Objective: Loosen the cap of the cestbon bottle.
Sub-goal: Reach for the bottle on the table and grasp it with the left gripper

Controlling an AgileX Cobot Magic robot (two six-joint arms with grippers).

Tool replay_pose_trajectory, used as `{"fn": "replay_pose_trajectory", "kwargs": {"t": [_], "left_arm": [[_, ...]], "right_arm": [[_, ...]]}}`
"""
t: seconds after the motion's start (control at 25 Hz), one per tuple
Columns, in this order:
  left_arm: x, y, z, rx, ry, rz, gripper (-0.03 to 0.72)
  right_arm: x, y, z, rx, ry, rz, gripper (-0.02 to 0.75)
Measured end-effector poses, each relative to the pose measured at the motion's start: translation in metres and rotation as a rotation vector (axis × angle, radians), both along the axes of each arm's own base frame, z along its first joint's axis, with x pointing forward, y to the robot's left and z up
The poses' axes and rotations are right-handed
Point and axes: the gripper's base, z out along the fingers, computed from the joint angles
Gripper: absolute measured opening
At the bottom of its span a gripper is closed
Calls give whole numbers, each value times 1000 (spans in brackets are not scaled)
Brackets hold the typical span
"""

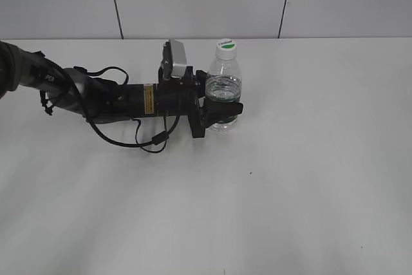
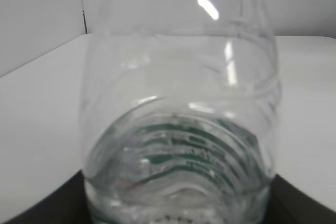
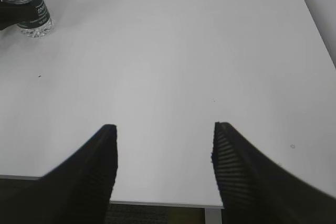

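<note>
Presently the small clear plastic cestbon bottle with the dark green label band (image 1: 224,94) stands upright on the white table (image 1: 309,178), just right of centre and toward the far wall, its round white screw cap with the green patch (image 1: 226,46) seated on the neck. My left gripper (image 1: 222,113) reaches in from the left at table height, fingers around the lower body at the label. The left wrist view is filled by the bottle wall, so whether my fingers press the plastic or merely bracket it I cannot tell — no finger pad shows there.

My right gripper (image 3: 164,145) hangs well apart over bare table, its ribbed black fingers (image 3: 236,171) spread and empty; the bottle sits far off in the top left corner of its view.

Risks, as I judge them: thin plastic could buckle under a hard squeeze, or spin in a weak hold once the cap is twisted. A low grip leaves the neck free to sway — a sideways approach could tip it.
</note>
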Motion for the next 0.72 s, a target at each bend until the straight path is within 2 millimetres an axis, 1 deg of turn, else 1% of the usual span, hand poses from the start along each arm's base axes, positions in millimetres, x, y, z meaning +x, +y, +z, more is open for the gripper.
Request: {"fn": "replay_pose_trajectory", "kwargs": {"t": [0.72], "left_arm": [[-1, 0, -1, 11, -4, -18, 407]], "right_arm": [[0, 0, 0, 0, 0, 0, 443]]}}
